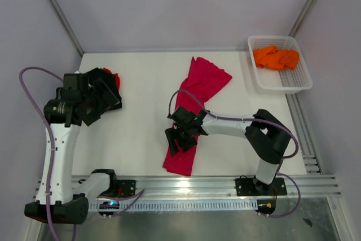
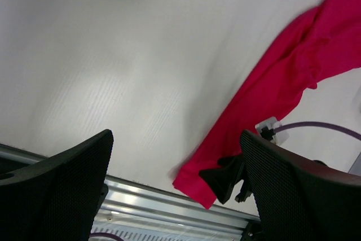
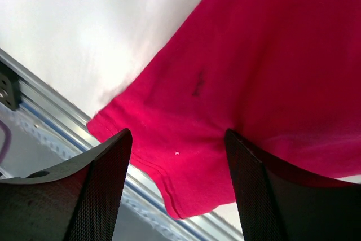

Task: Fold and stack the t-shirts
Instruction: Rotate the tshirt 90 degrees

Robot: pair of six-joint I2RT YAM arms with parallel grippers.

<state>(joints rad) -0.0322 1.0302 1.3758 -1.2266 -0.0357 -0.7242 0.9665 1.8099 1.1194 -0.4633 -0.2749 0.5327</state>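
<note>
Jaws stand apart on both arms: left gripper [image 1: 100, 99] idle, right gripper [image 3: 176, 139] poised over the crimson t-shirt [image 1: 206, 80], which lies bunched lengthwise across the table [image 1: 141, 134] with its hem at the rail [image 1: 197, 182], so a pinch here likely grabs several layers or snags the hem.

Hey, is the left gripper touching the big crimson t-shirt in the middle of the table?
Apart. In the top view the left gripper hangs at the far left, and a wide strip of bare table lies between it and the crimson t-shirt.
</note>
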